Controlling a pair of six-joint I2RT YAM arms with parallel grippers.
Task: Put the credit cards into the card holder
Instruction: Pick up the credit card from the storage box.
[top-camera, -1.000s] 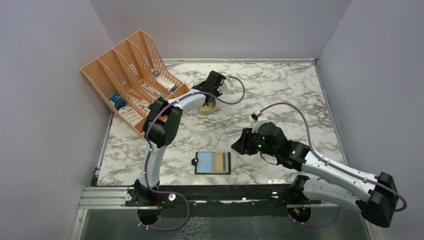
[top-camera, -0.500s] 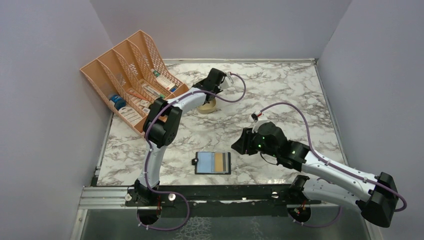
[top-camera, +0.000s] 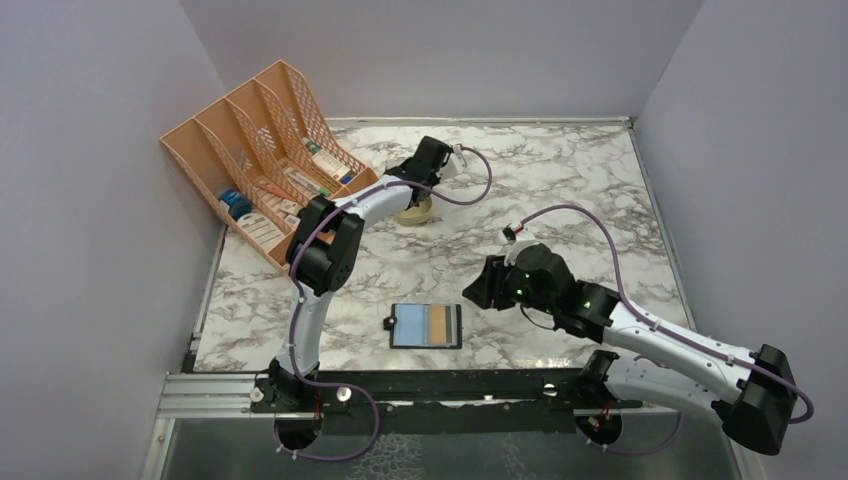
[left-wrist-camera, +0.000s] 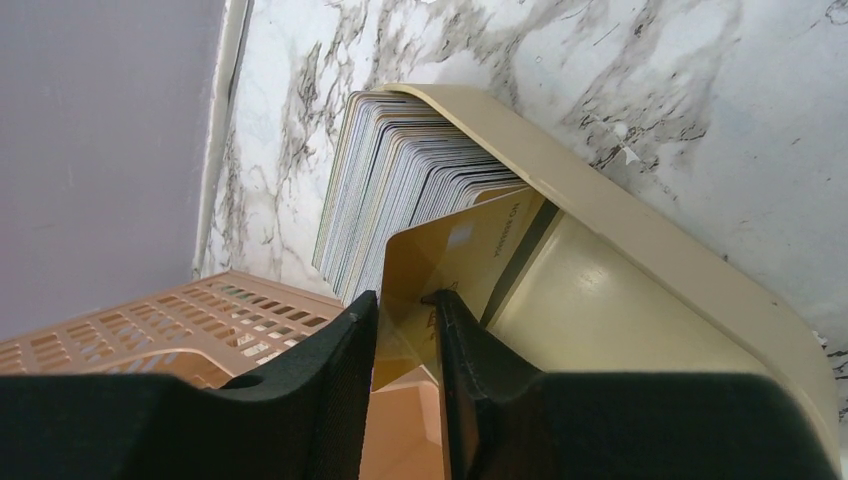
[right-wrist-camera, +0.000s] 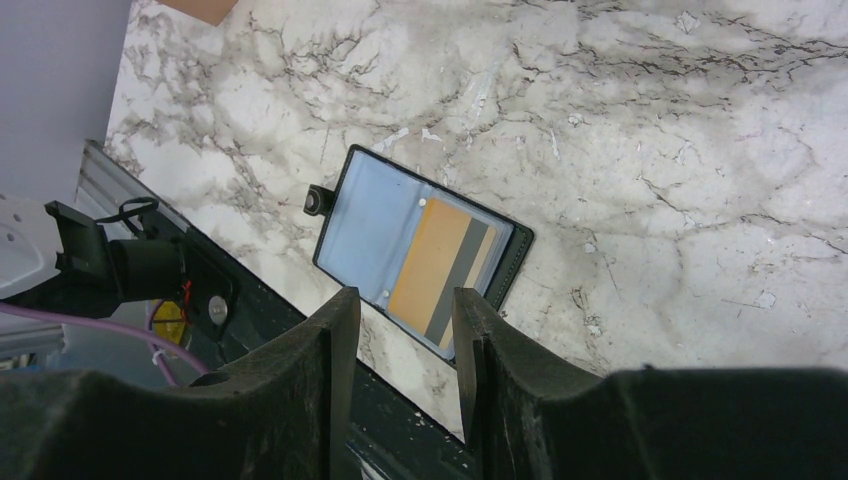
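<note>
**Operator:** Report layout, largest item first.

**Unit:** Marble table (top-camera: 560, 190). Peach file organiser (top-camera: 250, 130) at its far left corner. Tan tin (left-wrist-camera: 640, 260) near it, holding the credit cards (left-wrist-camera: 400, 180) upright in a packed row. Card holder (right-wrist-camera: 360, 225) lying open and flat near my bases.

**Operator:** Finger status?

**Unit:** My left gripper (left-wrist-camera: 403, 320) straddles a gold card (left-wrist-camera: 470, 250) leaning at the row's end; I cannot tell whether it is clamped. My right gripper (right-wrist-camera: 400, 305) hangs above the card holder, fingers apart, empty.

place: robot lab test cell | evidence: plain lilac-grey partition walls (top-camera: 90, 250) boxing in a white marble-patterned tabletop (top-camera: 580, 180); aluminium mounting rail (top-camera: 200, 395) along its near edge
</note>
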